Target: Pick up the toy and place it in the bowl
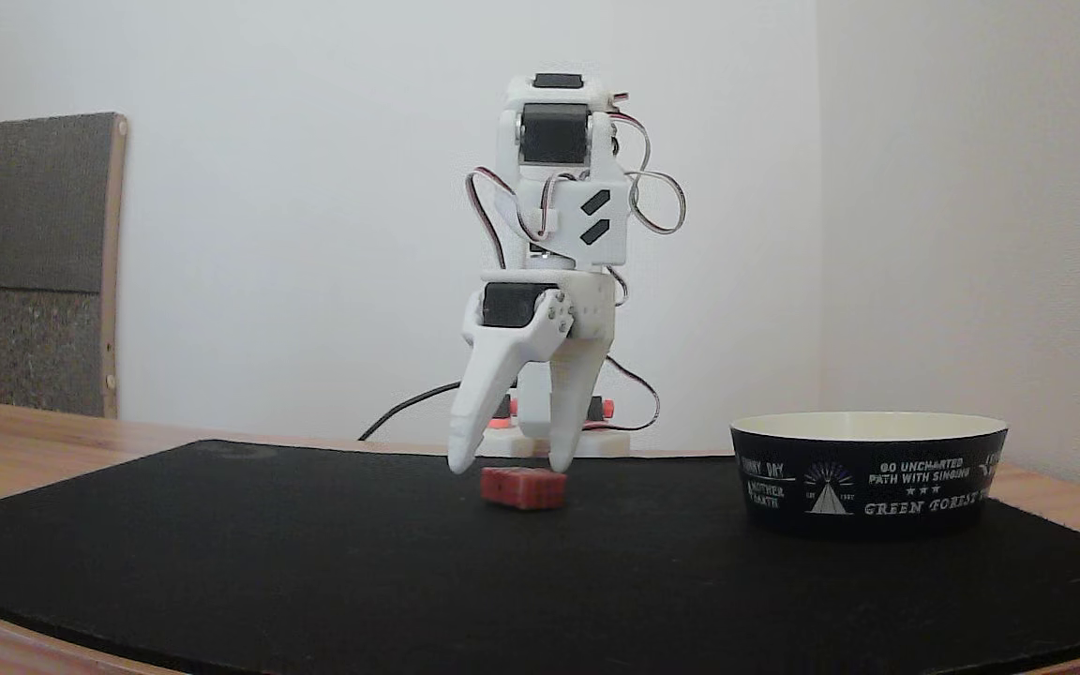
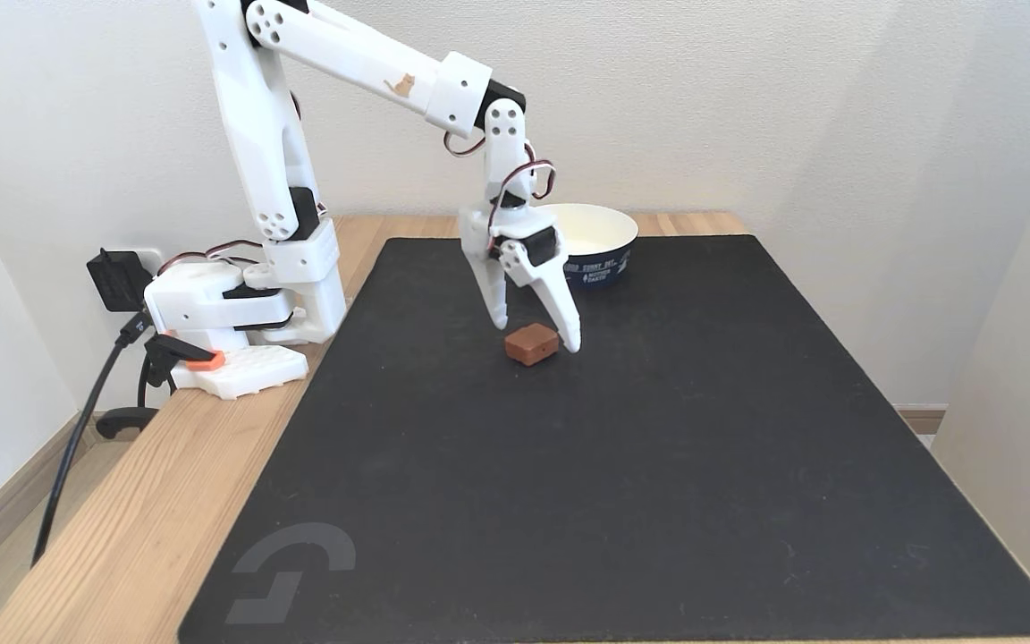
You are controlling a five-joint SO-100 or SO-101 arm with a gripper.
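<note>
The toy, a small red block (image 1: 523, 487) (image 2: 532, 343), lies flat on the black mat. My white gripper (image 1: 510, 462) (image 2: 536, 334) hangs point-down right over it, open, with one fingertip on each side of the block's top and nothing held. In both fixed views the tips end just above the mat, at about the block's height. The bowl (image 1: 868, 473) (image 2: 600, 241), black outside with white lettering and cream inside, stands on the mat behind the arm in one fixed view and to the right in the other. It looks empty.
A black mat (image 2: 658, 447) covers most of the wooden table (image 2: 148, 483). The arm's base (image 2: 238, 313) with cables and an orange clamp sits at the table's left edge. Walls close in behind and to the right. A grey panel (image 1: 29, 262) leans at the left.
</note>
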